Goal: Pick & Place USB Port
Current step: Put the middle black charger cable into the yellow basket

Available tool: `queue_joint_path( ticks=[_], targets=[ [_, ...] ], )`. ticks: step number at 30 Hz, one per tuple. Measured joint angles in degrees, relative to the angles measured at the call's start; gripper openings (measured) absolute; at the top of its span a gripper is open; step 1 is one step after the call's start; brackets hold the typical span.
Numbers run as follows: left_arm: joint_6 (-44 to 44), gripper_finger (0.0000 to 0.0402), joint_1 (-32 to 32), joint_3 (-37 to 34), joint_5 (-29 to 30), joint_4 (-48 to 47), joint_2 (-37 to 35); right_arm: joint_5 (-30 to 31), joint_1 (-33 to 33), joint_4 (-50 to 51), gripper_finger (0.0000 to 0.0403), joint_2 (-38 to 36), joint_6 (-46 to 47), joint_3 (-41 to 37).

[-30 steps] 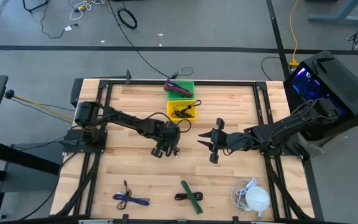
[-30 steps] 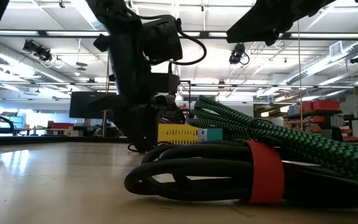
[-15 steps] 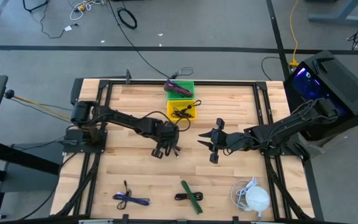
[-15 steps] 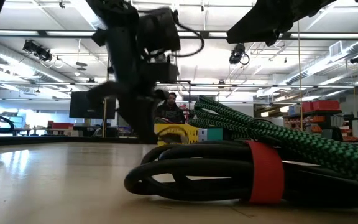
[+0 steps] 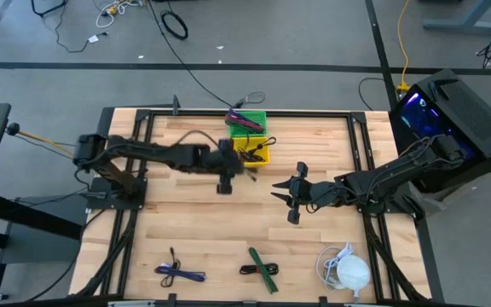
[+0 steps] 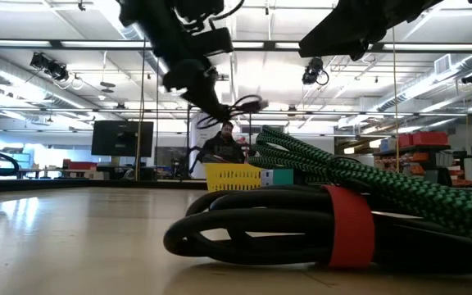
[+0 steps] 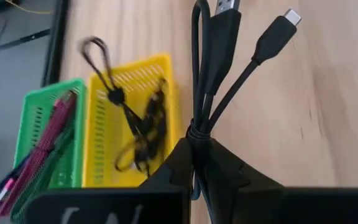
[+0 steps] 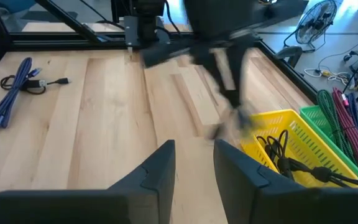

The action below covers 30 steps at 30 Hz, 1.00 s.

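Left claw (image 7: 197,158) pinches a bundled black USB cable (image 7: 219,68), plugs dangling, high beside the yellow mesh plastic basket (image 7: 123,118) on the wooden table (image 7: 328,124), probably lining up a drop. Right claw (image 5: 290,198) waits mid-table, fingers spread, empty.

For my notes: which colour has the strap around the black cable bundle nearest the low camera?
Red strap, low view.
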<state>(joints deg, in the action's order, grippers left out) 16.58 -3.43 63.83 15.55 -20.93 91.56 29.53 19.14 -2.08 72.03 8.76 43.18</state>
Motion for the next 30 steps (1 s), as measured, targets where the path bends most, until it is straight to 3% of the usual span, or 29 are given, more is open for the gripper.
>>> queue_joint_path(
  ticks=[4,10,13,19,30],
  targets=[
    [-1.1,0.0025,-6.4,0.0,-6.7,5.9,-0.3,0.0,0.0,-0.2,0.0111,0.0,0.1,0.0],
    [-2.7,0.0024,-13.8,0.1,-8.5,13.3,1.0,0.0,0.0,-0.5,0.0111,0.0,-0.2,0.0],
    [-5.5,0.0024,-16.6,0.0,-12.4,12.6,1.4,0.0,0.0,-0.7,0.0111,0.0,-0.2,0.0],
    [-8.5,0.0024,-17.5,0.0,-14.6,12.8,4.5,0.0,0.0,-0.5,0.0111,0.0,-0.2,0.0],
    [-8.5,0.0025,-16.8,0.0,-12.8,13.5,8.7,0.6,0.0,-2.7,0.0111,0.0,-0.4,-2.1]
  ],
)
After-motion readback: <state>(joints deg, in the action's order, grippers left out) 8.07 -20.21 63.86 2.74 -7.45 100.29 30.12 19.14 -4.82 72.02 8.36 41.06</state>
